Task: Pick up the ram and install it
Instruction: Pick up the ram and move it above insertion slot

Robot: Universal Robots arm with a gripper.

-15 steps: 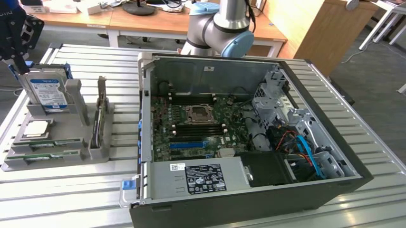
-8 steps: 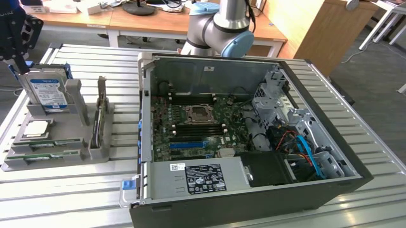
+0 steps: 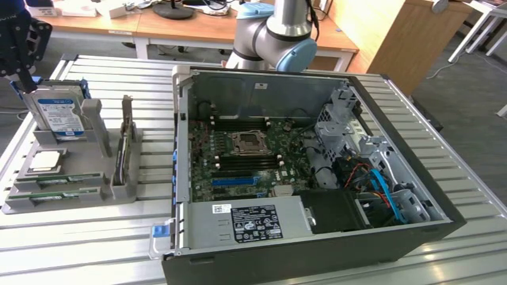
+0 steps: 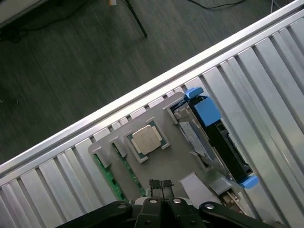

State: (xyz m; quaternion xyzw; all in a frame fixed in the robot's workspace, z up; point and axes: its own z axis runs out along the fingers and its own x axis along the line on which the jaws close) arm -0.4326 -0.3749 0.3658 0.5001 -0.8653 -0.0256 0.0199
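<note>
The gripper (image 4: pixel 160 183) is seen from the wrist camera with its fingers (image 4: pixel 154 186) pressed together and nothing caught between them. The tips are lined up over the grey holder (image 4: pixel 178 164), close to the CPU (image 4: pixel 149 140) that is seated in its square pocket. How high the tips are held above the holder cannot be told. The ram (image 3: pixel 63 193) is found standing on its long edge in the holder's front slot, and the second ram (image 3: pixel 70 178) is stood the same way in the slot just behind it. Both are untouched. In the wrist view they are picked out as two green strips, one of them marked here (image 4: pixel 107 178), on the far side of the CPU from the hard drive (image 4: pixel 190 135). The drive is stood upright at the holder's back end, and an expansion card (image 3: pixel 125 142) is stood on edge along the holder's side nearest the case. The holder is set on the slatted table (image 3: pixel 95 237), to the exterior view's left of the open case (image 3: pixel 412 237). Inside the case the motherboard (image 3: pixel 230 178) is laid bare, with the CPU socket (image 3: pixel 248 143) at its middle. The arm (image 3: pixel 277 35) is seen rising behind the case.
</note>
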